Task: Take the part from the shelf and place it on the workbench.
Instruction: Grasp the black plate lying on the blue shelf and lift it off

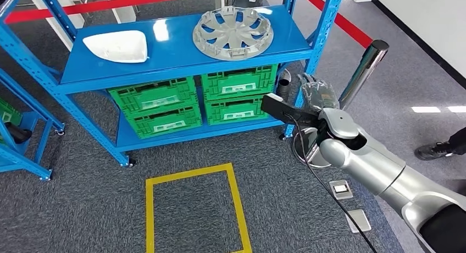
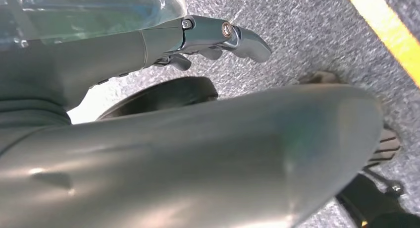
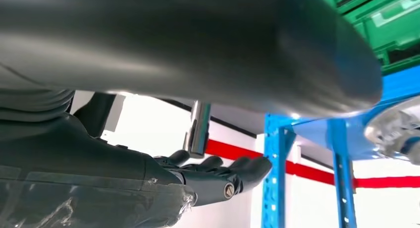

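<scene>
On top shelf (image 1: 181, 52), wheel cover (image 1: 233, 26) beside white part (image 1: 117, 45), both untouched; right hand (image 1: 317, 93) empty, fingers spread, beside shelf post (image 1: 324, 27); left hand (image 2: 213, 39) loosely extended, empty. Risk: reach clips post, or rim slips from one-handed hold

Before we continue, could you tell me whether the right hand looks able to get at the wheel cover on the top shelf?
Probably yes: the right hand is raised, empty, beside the shelf post; the wheel cover lies uncovered near that corner.
</scene>
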### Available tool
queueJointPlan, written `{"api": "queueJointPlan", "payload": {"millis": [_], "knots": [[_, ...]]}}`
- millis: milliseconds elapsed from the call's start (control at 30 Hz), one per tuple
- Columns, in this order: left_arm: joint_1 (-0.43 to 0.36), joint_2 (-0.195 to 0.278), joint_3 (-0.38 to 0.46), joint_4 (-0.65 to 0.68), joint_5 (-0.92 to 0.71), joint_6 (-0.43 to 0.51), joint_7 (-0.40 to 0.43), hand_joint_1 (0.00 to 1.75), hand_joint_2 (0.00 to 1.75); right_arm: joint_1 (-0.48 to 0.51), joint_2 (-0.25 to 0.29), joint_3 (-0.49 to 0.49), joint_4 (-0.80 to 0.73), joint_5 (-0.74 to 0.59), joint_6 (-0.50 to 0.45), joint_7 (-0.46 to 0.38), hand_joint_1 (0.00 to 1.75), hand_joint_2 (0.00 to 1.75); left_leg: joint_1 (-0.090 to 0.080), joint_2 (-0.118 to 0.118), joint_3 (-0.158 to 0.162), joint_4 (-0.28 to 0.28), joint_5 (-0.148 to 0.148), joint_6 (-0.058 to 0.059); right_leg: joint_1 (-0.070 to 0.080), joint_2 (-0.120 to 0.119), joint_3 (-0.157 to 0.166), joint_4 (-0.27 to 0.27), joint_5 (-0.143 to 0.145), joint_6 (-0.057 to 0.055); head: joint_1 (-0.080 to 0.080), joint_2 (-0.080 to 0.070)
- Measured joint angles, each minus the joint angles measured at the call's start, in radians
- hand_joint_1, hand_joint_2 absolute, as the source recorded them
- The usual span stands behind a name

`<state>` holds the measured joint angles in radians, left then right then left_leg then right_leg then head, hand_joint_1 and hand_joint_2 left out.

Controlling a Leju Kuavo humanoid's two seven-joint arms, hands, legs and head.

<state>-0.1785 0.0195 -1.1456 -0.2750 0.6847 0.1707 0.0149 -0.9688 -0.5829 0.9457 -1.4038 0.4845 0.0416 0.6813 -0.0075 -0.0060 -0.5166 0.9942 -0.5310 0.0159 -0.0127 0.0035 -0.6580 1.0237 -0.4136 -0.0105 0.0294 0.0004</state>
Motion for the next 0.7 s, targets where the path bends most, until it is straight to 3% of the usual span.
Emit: {"api": "queueJointPlan", "payload": {"millis": [700], "knots": [[0.0, 0.0, 0.001, 0.0, 0.0, 0.0, 0.0, 0.0, 0.0, 0.002, 0.0, -0.002, -0.001, 0.0, -0.002, 0.0, 0.0, 0.0, 0.0, 0.001, 0.005, -0.001, -0.005, -0.005, 0.002, 0.001, -0.001, -0.002, -0.005, -0.004, -0.003, 0.0]]}}
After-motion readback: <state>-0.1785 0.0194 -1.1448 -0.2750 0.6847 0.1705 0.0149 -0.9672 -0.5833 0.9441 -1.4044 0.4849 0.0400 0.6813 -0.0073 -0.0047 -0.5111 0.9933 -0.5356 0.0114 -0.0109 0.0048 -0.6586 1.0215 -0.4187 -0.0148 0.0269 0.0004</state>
